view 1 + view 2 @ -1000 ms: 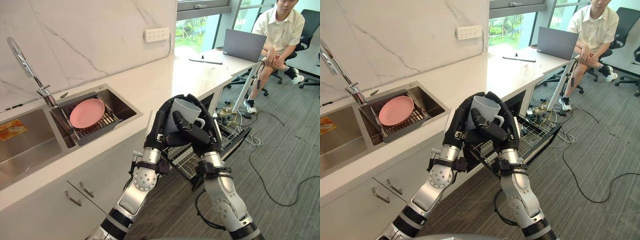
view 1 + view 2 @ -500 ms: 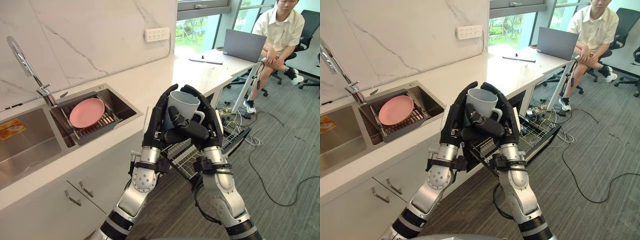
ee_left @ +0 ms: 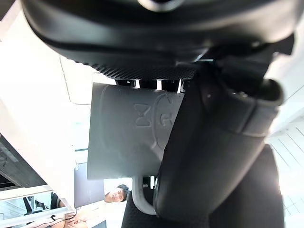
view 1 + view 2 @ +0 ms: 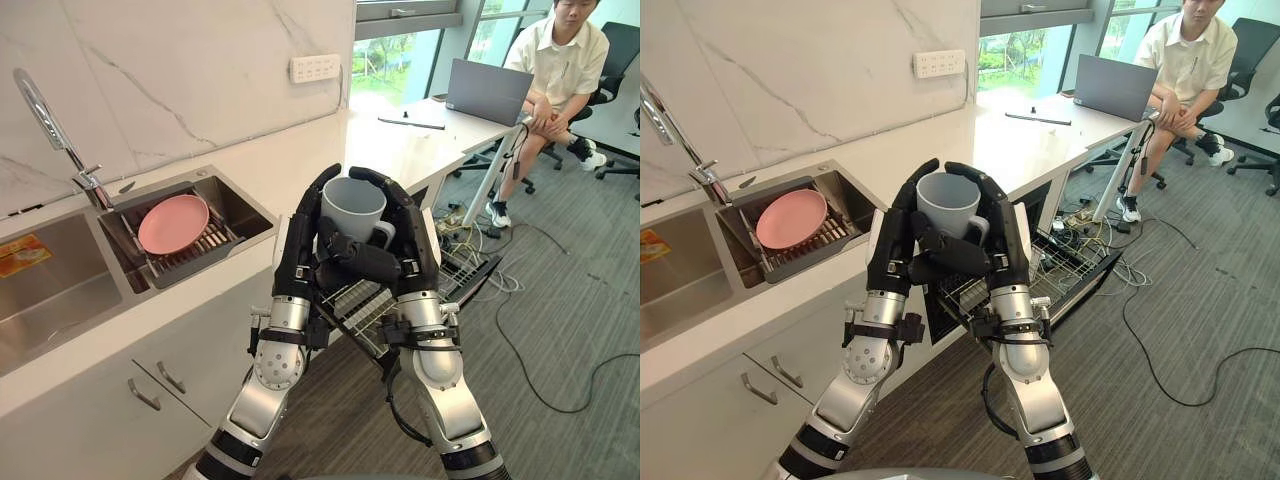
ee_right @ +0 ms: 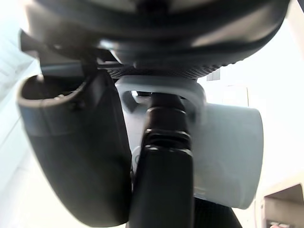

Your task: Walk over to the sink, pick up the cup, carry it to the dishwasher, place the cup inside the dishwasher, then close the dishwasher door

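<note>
Left of the smooth grey cup, a round pink plate lies in the steel sink, while the upright cup sits clasped between the curled left robot hand and right robot hand, with the wire dishwasher rack below it.

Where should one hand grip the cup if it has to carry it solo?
The body wall of the cup, from the robot's left, with the left hand. It stands upright, mouth up, and its handle juts toward the right hand, so the left side is smooth. Likely firmer than a handle pinch.
</note>
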Robot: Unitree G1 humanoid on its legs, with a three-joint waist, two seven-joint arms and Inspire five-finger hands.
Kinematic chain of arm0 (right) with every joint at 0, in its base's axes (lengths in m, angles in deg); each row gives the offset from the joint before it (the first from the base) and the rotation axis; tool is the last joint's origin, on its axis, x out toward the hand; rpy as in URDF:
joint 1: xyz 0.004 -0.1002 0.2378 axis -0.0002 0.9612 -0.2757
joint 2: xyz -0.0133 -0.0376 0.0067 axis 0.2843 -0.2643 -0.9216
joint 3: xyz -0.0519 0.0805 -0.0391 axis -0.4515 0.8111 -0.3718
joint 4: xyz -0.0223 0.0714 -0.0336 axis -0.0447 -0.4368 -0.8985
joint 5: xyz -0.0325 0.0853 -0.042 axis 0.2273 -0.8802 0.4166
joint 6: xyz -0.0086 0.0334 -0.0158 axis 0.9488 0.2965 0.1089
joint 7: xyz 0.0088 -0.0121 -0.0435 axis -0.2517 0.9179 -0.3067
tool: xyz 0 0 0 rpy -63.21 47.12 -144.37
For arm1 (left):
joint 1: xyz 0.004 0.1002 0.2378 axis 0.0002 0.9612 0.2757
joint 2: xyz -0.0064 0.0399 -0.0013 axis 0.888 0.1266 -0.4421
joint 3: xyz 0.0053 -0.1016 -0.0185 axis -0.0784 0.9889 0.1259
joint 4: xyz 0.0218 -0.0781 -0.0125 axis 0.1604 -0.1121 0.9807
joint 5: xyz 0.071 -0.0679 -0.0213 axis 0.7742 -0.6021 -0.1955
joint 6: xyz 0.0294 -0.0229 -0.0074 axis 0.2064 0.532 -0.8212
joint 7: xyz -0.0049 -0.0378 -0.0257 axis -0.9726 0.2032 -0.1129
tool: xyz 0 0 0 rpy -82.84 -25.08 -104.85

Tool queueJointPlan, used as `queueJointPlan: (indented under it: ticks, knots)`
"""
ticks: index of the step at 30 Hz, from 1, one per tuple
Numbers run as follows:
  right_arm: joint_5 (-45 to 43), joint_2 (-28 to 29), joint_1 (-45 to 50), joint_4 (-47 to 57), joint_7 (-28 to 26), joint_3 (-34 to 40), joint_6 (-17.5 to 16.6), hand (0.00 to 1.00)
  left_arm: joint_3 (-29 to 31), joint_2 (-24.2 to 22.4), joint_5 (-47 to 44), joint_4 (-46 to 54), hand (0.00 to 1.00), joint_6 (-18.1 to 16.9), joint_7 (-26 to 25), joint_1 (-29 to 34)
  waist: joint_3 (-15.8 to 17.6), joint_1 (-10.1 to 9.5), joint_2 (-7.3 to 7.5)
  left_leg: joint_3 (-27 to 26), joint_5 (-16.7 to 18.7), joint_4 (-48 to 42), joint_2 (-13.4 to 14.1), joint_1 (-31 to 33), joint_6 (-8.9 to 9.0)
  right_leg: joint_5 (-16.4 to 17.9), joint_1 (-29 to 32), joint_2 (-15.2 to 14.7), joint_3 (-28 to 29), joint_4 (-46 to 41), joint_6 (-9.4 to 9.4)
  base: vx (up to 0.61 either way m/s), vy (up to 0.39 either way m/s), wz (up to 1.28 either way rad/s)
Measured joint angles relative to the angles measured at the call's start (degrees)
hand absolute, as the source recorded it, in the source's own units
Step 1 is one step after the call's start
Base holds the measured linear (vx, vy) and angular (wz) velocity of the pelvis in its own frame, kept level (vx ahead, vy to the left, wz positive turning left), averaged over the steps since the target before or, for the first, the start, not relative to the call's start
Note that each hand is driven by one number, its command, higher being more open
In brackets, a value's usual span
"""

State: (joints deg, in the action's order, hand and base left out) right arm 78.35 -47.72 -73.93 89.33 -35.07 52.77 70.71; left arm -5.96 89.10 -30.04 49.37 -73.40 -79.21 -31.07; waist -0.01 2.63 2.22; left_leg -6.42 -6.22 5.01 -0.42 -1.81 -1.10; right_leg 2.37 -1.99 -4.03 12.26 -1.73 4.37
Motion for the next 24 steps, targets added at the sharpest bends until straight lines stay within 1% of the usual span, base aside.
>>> queueJointPlan:
  ticks: [2,3,4,6,9,13,19,21,24]
  knots:
    - [4.63,0.07,0.45,0.14,0.72,0.59,0.06,0.30,0.26,-0.27,0.01,-0.53,0.90,0.06,-0.04,1.10,0.03,0.00,0.05,0.03,0.06,0.00,-0.08,0.00,0.09,0.03,-0.02,-0.08,-0.04,-0.01,0.05,0.00,0.000,0.02]
    - [6.17,0.09,0.72,0.13,1.61,2.38,0.18,0.30,0.39,-0.19,0.02,-0.53,0.90,0.04,-0.01,1.96,0.03,-0.14,0.05,0.18,0.10,0.00,-0.14,0.00,0.15,0.07,-0.10,-0.15,-0.18,-0.01,0.10,0.00,0.000,0.05]
    - [6.74,0.10,0.74,0.13,2.16,3.58,0.31,0.30,0.60,-0.12,0.04,-0.53,0.90,0.05,-0.01,2.50,0.03,-0.13,0.04,0.28,0.17,0.01,-0.18,0.00,0.25,0.09,-0.15,-0.19,-0.30,-0.01,0.13,0.00,0.000,0.07]
    - [7.42,0.07,0.75,0.14,5.03,8.78,0.64,0.30,2.13,0.43,0.01,-0.55,0.90,0.11,-0.02,4.42,0.04,-0.11,0.04,0.37,0.24,0.01,-0.22,-0.01,0.35,0.11,-0.21,-0.23,-0.44,-0.01,0.13,0.00,0.000,0.02]
    - [7.44,-0.45,1.21,0.32,7.79,12.57,1.05,0.30,3.30,0.43,-0.40,-0.55,0.90,0.18,-0.06,5.24,0.05,0.03,0.01,0.36,0.23,0.00,-0.21,-0.04,0.35,0.11,-0.21,-0.21,-0.44,0.00,0.10,0.00,0.000,0.00]
    - [7.46,-0.67,1.24,0.59,8.72,13.14,1.22,0.30,3.51,0.29,-0.87,-0.55,0.90,0.19,0.38,5.23,0.05,0.54,-0.01,0.36,0.23,0.00,-0.17,-0.06,0.35,0.11,-0.26,-0.19,-0.44,0.12,0.05,0.00,0.000,0.00]
    - [8.97,-0.98,1.80,1.20,8.74,13.31,1.24,0.30,3.77,0.28,-3.64,-0.55,0.90,0.25,2.40,5.53,0.05,0.44,-0.01,0.37,0.22,-0.01,-0.17,-0.06,0.33,0.07,-0.40,-0.21,-0.45,0.40,0.02,0.00,0.000,0.00]
    - [8.98,-1.17,2.78,1.21,8.69,13.33,1.24,0.30,3.85,0.26,-5.00,-0.55,0.90,0.25,3.33,6.31,0.05,0.44,-0.01,0.37,0.24,-0.01,-0.17,-0.06,0.34,0.07,-0.43,-0.21,-0.45,0.48,0.02,0.00,0.000,0.00]
    - [8.94,-1.19,5.41,1.21,7.59,14.49,1.33,0.30,4.04,0.32,-7.33,-0.59,0.90,0.26,6.07,9.61,0.11,0.47,-0.09,0.36,0.32,-0.01,-0.15,-0.05,0.43,0.07,-0.47,-0.21,-0.44,0.67,0.01,0.00,0.000,0.00]
